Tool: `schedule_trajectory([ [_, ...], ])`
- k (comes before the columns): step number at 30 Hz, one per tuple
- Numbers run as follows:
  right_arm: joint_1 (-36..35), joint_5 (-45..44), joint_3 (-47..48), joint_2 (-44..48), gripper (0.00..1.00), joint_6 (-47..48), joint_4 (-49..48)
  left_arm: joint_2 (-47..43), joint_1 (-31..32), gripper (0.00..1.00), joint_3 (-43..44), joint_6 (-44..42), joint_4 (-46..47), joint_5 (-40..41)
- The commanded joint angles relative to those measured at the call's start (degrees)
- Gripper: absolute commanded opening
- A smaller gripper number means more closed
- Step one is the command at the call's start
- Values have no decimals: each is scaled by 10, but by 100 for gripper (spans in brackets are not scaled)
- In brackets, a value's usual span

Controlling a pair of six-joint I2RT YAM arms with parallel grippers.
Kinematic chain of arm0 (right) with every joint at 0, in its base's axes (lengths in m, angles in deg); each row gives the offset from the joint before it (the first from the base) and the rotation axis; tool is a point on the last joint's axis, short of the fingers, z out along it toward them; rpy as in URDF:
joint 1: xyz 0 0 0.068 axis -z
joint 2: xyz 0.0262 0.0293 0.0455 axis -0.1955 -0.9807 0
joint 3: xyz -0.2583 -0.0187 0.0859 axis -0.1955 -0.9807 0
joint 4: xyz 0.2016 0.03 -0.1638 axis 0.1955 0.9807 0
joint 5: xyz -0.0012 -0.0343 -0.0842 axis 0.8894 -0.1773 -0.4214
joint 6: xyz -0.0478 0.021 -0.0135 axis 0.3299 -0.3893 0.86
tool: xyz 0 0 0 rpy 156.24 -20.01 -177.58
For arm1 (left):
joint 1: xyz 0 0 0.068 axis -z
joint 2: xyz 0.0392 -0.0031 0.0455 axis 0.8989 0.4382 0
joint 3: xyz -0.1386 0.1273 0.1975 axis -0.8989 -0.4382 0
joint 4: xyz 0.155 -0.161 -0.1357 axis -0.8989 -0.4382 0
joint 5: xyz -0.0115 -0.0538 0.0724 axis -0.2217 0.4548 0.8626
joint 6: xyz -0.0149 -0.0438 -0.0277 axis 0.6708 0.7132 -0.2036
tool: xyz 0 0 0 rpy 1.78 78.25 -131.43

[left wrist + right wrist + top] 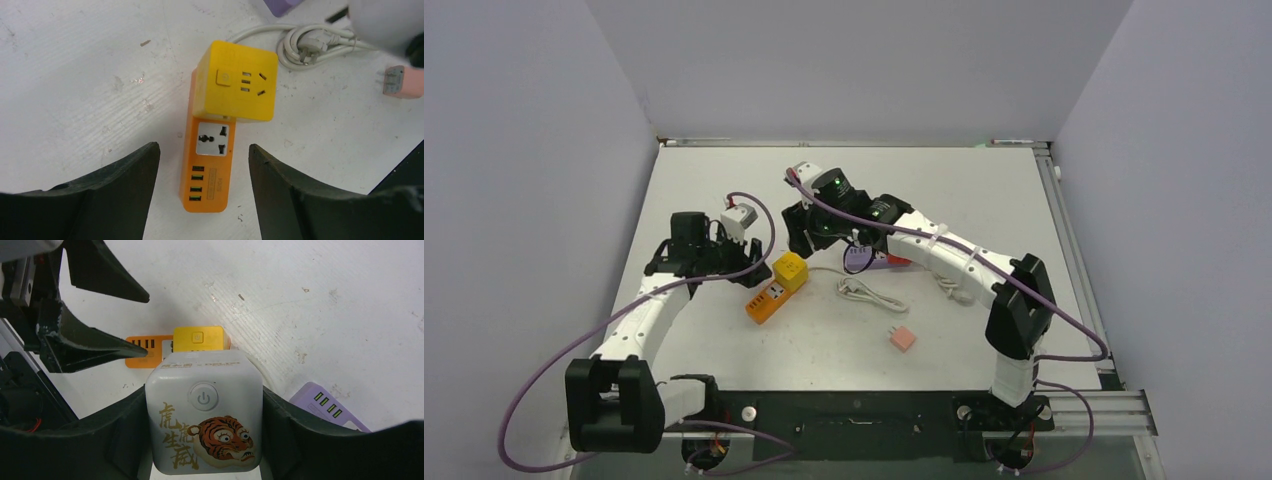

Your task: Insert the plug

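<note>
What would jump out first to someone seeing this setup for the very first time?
The white cube with a tiger picture, clamped in the right gripper at mid-table, stands out most. Near it, a yellow cube socket sits on one end of an orange power strip, with the open left gripper hovering over the strip.

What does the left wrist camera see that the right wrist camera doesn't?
Only the left wrist view shows the coiled white cable and the pink adapter. Only the right wrist view shows the tiger picture on the white cube, which the right gripper is clamped on. It also shows the open left gripper from outside. Both show the yellow cube on the orange strip.
</note>
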Motion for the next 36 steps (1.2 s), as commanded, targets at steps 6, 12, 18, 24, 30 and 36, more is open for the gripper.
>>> schedule_trajectory([
  [6,-19,0,-12,-6,5,7,-71,56,-14,55,49,45,91,-40],
  [12,-29,-5,-9,-27,5,7,-70,88,-14,54,52,56,118,-47],
  [18,-40,-6,0,-45,5,14,-60,100,-21,54,60,56,115,-79],
  [24,-45,-7,19,-61,5,28,-41,101,-22,54,59,36,95,-90],
  [30,-48,-14,37,-71,5,36,-27,100,-40,54,55,29,95,-84],
  [36,-50,-27,51,-81,5,44,-19,108,-44,54,56,35,96,-80],
])
